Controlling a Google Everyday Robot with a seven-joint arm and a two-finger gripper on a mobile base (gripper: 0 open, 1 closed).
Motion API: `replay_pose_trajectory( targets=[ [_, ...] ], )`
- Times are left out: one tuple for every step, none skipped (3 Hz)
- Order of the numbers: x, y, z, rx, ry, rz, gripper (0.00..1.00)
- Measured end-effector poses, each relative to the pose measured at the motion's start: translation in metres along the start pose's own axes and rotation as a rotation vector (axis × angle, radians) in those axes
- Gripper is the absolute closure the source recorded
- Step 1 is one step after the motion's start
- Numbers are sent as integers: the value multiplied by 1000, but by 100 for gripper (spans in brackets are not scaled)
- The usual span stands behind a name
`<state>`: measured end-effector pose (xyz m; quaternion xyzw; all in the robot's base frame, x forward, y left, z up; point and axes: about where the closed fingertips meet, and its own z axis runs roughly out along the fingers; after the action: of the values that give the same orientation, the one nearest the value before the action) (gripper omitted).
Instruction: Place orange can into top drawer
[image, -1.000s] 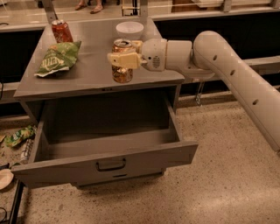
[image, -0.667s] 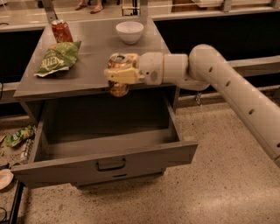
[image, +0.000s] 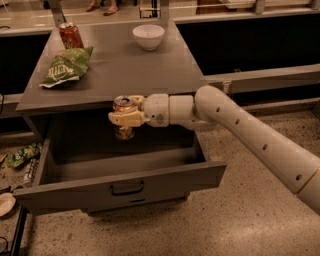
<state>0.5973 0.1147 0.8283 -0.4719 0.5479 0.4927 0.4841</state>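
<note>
Reaching in from the right edge of the view, the arm (image: 250, 135) slants up and leftward, pale and dotted with small dark holes, and ends level with the front edge of the table (image: 125, 75). The table is a grey metal unit with a flat top, standing on a speckled floor (image: 215, 225). Below its top, the drawer (image: 165, 182) stands pulled far out toward the camera, so its deep grey cavity is open from above.

On the table's left part lies a green bag (image: 67, 67), crumpled and flat on its side. At the back, toward the right, sits a white bowl (image: 148, 36), upright and well apart from the bag.

The gripper (image: 121, 119) hangs just in front of the table's front edge, over the rear of the drawer's cavity. Its cream fingers (image: 116, 119) are clamped around the middle of the can (image: 123, 133), one on each side. The can stands upright in that grip: its silver top is about level with the table's edge, and its lower end shows below the fingers against the dark back of the drawer. It appears to hang clear of the drawer's floor, though contact there cannot be ruled out.

A red can (image: 71, 35) stands upright at the table's back left corner, just behind the bag. A small dark handle (image: 126, 188) sits at the centre of the drawer's front. Some litter (image: 20, 155) lies on the floor to the drawer's left.
</note>
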Motion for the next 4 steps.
replay_pose_trajectory(
  targets=[
    [4,-4,3,19,0,7,100],
    [33,4,15,2,-19,26,100],
    [68,7,35,-75,-18,-10,100],
    [81,2,47,-132,0,-45,100]
  ],
)
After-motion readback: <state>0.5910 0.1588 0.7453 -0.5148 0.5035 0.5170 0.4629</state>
